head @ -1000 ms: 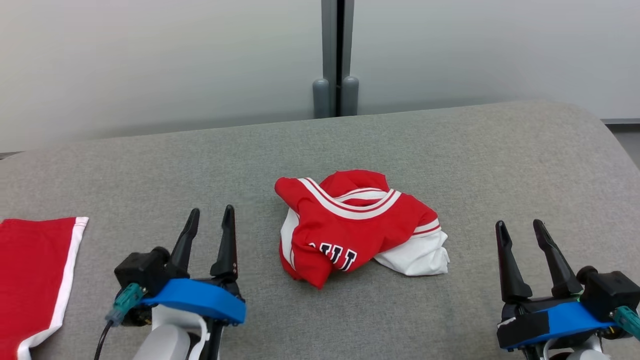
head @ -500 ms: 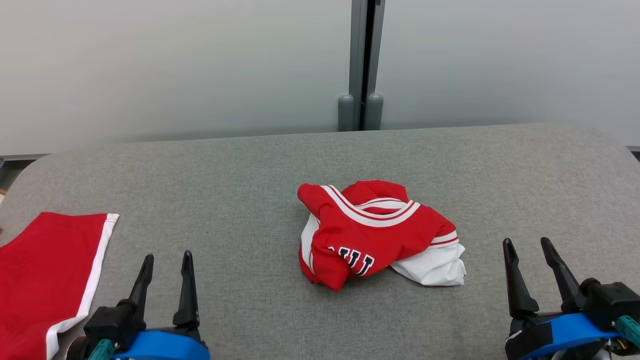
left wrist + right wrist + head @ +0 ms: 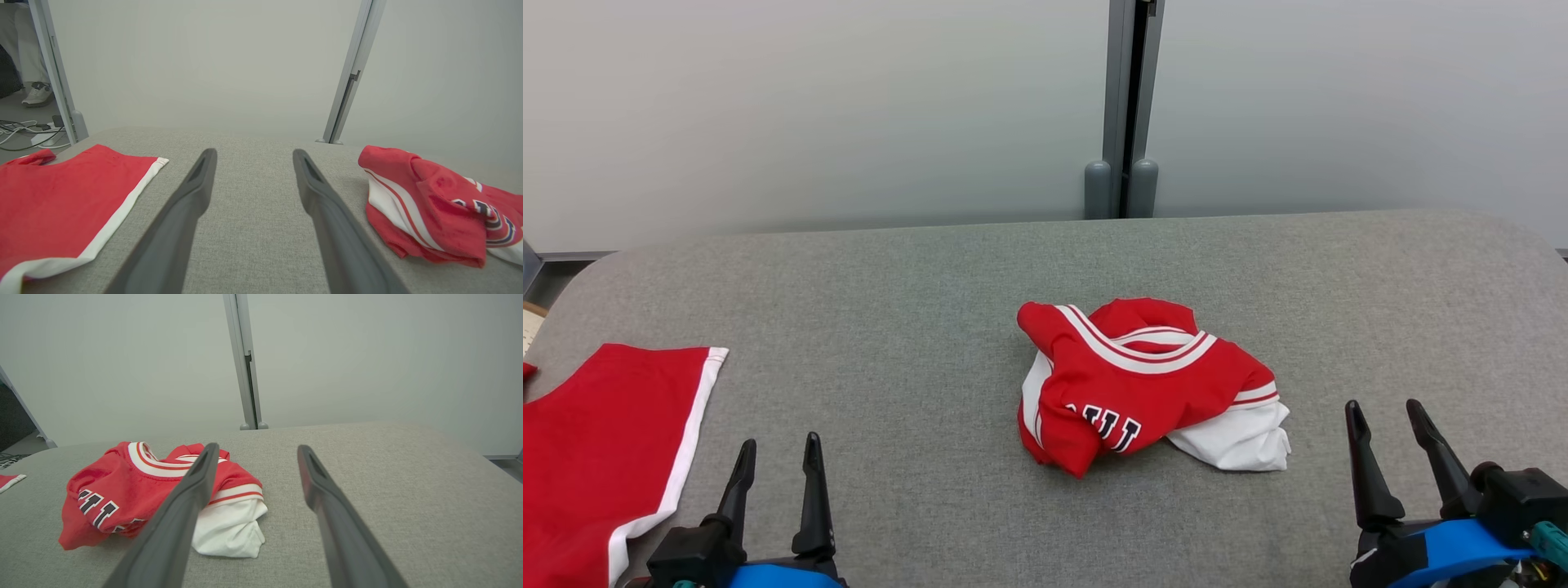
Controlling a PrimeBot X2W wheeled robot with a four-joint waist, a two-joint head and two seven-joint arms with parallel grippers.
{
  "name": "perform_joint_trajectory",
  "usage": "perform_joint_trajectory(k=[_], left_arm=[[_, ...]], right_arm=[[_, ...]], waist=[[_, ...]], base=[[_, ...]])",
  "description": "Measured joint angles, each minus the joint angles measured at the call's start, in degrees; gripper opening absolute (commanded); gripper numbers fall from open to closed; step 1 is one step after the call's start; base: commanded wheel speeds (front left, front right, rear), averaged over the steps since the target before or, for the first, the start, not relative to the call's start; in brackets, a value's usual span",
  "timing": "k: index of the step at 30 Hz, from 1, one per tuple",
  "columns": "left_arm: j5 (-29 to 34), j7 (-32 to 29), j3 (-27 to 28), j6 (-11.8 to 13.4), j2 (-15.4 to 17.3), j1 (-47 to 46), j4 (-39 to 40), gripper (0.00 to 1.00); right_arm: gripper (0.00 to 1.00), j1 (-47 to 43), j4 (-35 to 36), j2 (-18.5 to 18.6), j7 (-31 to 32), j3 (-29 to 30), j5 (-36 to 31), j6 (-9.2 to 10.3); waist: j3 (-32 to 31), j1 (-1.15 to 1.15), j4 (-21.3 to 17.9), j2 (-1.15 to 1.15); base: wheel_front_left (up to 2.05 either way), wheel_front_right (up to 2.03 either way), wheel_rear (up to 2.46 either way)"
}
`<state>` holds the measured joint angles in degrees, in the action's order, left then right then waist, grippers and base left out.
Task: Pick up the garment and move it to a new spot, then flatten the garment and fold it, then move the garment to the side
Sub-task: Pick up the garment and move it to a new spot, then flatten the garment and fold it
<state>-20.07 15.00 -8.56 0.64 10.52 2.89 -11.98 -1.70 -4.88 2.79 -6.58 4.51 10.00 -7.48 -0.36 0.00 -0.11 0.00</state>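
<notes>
Head view is showing, nearest, the left gripper (image 3: 778, 443) and the right gripper (image 3: 1383, 406), both splayed apart and holding nothing. Beside the left one, a flat red cloth (image 3: 596, 441) is lying on the grey bench (image 3: 915, 278). Farther out, mid-bench, the garment (image 3: 1143, 384), a red jersey with white trim, is sitting crumpled. It is looking soft, light and floppy; pinching the raised striped collar fold seems wisest.

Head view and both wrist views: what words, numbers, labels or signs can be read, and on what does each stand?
crumpled jersey: dark block lettering with a white outline, cut off by the folds. Only a few strokes show, so it cannot be read as a word.
flat red cloth: no text on it.
No other text can be read.
</notes>
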Motion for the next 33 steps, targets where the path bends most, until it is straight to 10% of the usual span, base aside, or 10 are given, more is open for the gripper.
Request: perform_joint_trajectory(k=[22,33], left_arm=[[1.29,0.0,0.42,-1.52,-1.56,-0.68,-1.15,1.0],[2.01,0.01,0.08,-2.72,-2.43,-4.02,-1.19,1.0]], right_arm=[[1.0,3.0,-1.0,0.0,2.41,-1.11,2.26,0.0],[1.0,23.7,-6.24,0.0,25.8,-9.5,6.71,0.0]], waist=[[1.69,0.0,0.03,0.0],[5.18,0.0,2.96,0.0]], base=[[0.0,0.0,0.0],[0.0,0.0,0.0]])
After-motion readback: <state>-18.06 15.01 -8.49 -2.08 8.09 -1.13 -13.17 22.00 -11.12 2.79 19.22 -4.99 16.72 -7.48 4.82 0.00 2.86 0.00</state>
